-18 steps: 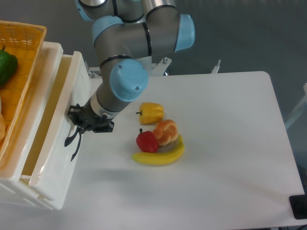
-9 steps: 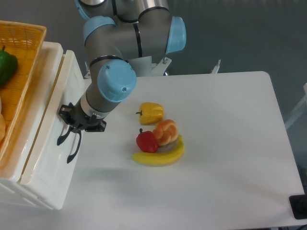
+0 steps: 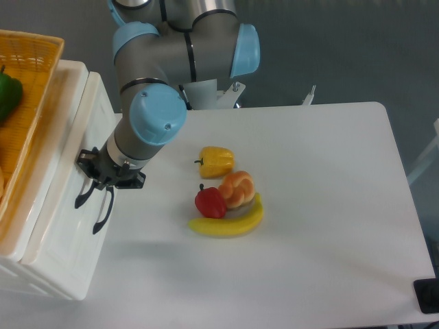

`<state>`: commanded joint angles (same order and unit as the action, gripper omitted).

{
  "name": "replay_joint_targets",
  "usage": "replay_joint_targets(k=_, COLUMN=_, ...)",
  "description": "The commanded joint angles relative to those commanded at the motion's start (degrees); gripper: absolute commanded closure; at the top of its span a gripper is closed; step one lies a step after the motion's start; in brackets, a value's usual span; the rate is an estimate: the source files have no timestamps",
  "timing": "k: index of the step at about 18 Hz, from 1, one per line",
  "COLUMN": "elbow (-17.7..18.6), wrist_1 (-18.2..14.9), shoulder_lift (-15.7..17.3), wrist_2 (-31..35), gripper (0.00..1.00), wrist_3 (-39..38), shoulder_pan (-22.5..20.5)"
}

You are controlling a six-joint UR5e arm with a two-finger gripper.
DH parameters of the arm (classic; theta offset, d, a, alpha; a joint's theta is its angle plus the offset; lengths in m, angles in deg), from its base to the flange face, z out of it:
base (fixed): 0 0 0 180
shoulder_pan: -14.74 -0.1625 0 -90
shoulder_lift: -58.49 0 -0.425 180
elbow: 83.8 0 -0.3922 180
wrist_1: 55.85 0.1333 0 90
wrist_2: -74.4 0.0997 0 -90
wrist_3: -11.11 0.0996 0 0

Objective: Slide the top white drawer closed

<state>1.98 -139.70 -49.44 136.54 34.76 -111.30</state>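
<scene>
The top white drawer (image 3: 65, 205) sits at the right of the cabinet, its glossy front nearly flush with the cabinet, only a thin gap showing along its inner edge. Its black curved handle (image 3: 103, 214) sticks out from the front. My gripper (image 3: 94, 192) is pressed against the drawer front at the handle's upper end, its dark fingers pointing down-left. The fingers are shut. The lower white drawer is visible from this angle.
An orange wicker basket (image 3: 38, 82) with a green pepper (image 3: 8, 96) sits on the cabinet top. On the white table (image 3: 329, 219) lie a yellow pepper (image 3: 217, 161), a red pepper (image 3: 210, 203), a bread roll (image 3: 238, 188) and a banana (image 3: 230, 223).
The drawer has slid left into the cabinet, from partly open with its interior showing to almost shut. My gripper moved left with it, staying on the handle.
</scene>
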Motion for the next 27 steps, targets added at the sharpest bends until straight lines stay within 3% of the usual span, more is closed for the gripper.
replay_joint_targets(k=3, elbow=0.00, wrist_1=0.00, shoulder_lift=0.17, wrist_2=0.17, gripper=1.00, wrist_3=0.17, shoulder_pan=0.00)
replay_joint_targets(k=4, elbow=0.00, wrist_1=0.00, shoulder_lift=0.26, wrist_2=0.18, gripper=0.96, wrist_3=0.44, shoulder_pan=-0.26)
replay_joint_targets(k=7, elbow=0.00, wrist_1=0.18, shoulder_lift=0.53, wrist_2=0.52, gripper=0.60, wrist_3=0.88, shoulder_pan=-3.06)
replay_joint_targets(k=11, elbow=-0.26, wrist_1=0.70, shoulder_lift=1.14, wrist_2=1.14, gripper=0.51, wrist_3=0.88, shoulder_pan=-7.98)
replay_joint_targets(k=12, elbow=-0.26, wrist_1=1.23, shoulder_lift=1.14, wrist_2=1.49, gripper=0.42, wrist_3=0.88, shoulder_pan=-9.48)
replay_joint_targets(k=13, elbow=-0.26, wrist_1=1.93, shoulder_lift=1.14, wrist_2=3.50, gripper=0.26, wrist_3=0.97, shoulder_pan=-10.88)
replay_joint_targets(k=14, elbow=-0.26, wrist_1=2.19, shoulder_lift=1.23, wrist_2=6.30, gripper=0.00, wrist_3=0.97, shoulder_pan=-12.12)
replay_joint_targets(k=18, elbow=-0.35, wrist_1=3.60, shoulder_lift=1.32, wrist_2=13.17, gripper=0.00, wrist_3=1.05, shoulder_pan=-16.77)
replay_joint_targets(k=23, elbow=-0.79, wrist_1=9.57, shoulder_lift=-0.17, wrist_2=18.36, gripper=0.00, wrist_3=1.58, shoulder_pan=-23.28)
replay_joint_targets(k=26, elbow=-1.75, wrist_1=11.34, shoulder_lift=-1.93, wrist_2=20.65, gripper=0.00, wrist_3=11.90, shoulder_pan=-26.71)
replay_joint_targets(k=27, elbow=-2.71, wrist_1=11.42, shoulder_lift=-3.15, wrist_2=20.83, gripper=0.00, wrist_3=24.92, shoulder_pan=-30.89)
